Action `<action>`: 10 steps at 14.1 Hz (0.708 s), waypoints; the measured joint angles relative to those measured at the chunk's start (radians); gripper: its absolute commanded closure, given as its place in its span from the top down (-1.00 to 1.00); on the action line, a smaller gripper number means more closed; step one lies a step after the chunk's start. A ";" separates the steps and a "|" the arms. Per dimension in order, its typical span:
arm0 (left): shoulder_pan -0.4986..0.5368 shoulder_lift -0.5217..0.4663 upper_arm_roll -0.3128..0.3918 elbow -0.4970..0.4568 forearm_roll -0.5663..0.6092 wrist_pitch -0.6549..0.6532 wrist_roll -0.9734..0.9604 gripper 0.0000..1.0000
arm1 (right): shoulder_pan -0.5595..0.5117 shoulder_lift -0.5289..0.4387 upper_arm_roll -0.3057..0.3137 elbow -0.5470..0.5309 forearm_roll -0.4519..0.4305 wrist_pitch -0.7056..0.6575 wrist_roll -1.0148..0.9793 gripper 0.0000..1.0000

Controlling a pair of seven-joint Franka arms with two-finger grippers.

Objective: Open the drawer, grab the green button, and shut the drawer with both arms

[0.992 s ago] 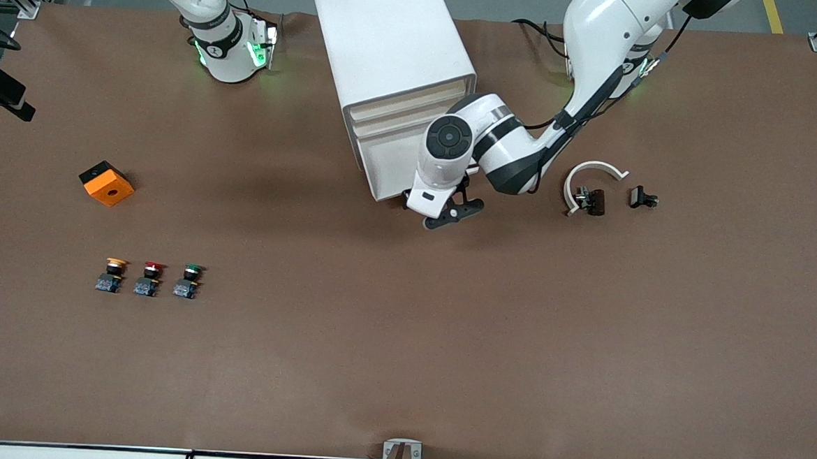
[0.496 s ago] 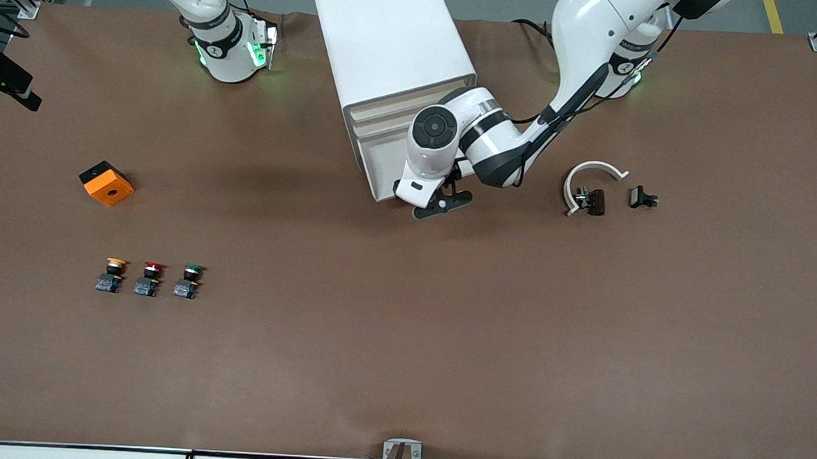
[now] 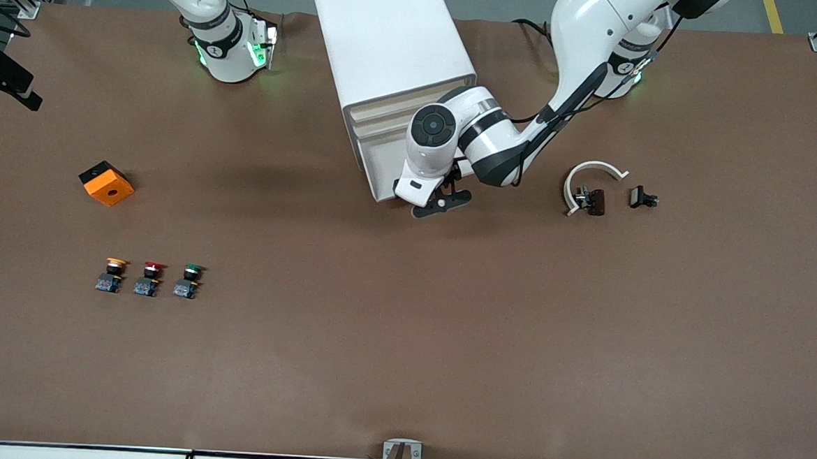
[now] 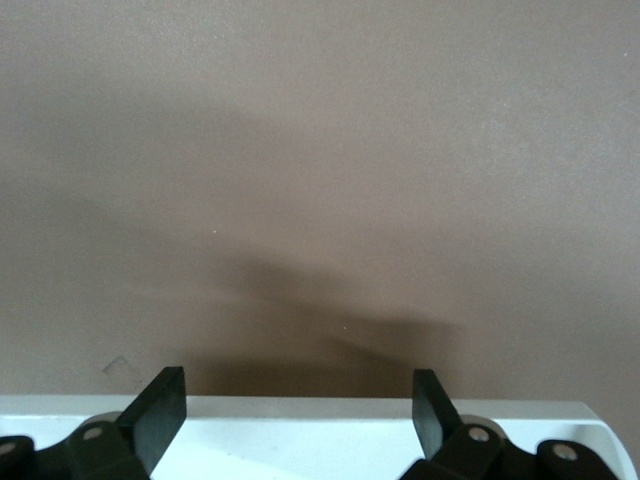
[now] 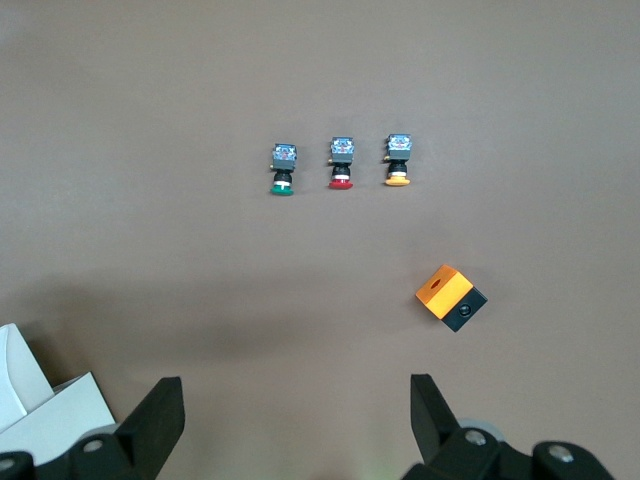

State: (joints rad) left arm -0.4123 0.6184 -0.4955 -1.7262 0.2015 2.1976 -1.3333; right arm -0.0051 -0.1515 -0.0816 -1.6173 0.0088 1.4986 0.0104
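Since a second ago the left gripper (image 3: pixel 439 202) has been drawn closer to the cabinet (image 3: pixel 390 53), and it is now seen low at the bottom corner of the cabinet's front, by the drawer (image 3: pixel 391 169); its fingers (image 4: pixel 160 415) are spread with nothing between them. The bottom drawer is seen open. The right gripper (image 5: pixel 297 420), waiting high over the right arm's end of the tabletop (image 3: pixel 444 343), is likewise spread and empty. The button (image 3: pixel 188 281) is lying on its side on the tabletop, nearer the front camera than the orange block (image 3: pixel 107 183), beside a red-capped button (image 3: pixel 148 279) and a yellow-capped one (image 3: pixel 111 275). No legible writing can be made out.
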 measured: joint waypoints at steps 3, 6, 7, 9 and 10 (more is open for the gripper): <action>0.023 -0.004 0.001 0.012 0.000 -0.003 0.013 1.00 | 0.000 0.000 0.000 0.000 0.000 0.000 0.000 1.00; 0.038 -0.006 0.002 0.017 0.044 -0.004 0.025 1.00 | 0.000 0.000 0.000 0.000 0.000 0.000 0.000 1.00; 0.037 -0.006 0.002 0.016 0.063 -0.004 0.025 1.00 | 0.000 0.000 0.000 0.000 0.000 0.000 0.000 1.00; 0.030 -0.005 0.002 0.011 0.074 -0.004 0.025 1.00 | 0.000 0.000 0.001 0.000 0.000 -0.001 0.000 1.00; 0.025 -0.003 0.002 0.006 0.074 -0.004 0.025 1.00 | 0.000 0.000 0.001 0.000 0.000 -0.001 0.000 1.00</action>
State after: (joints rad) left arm -0.3876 0.6150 -0.4936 -1.7199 0.2757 2.1937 -1.3088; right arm -0.0051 -0.1515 -0.0804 -1.6174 0.0089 1.4979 0.0104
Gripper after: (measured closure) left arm 0.000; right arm 0.000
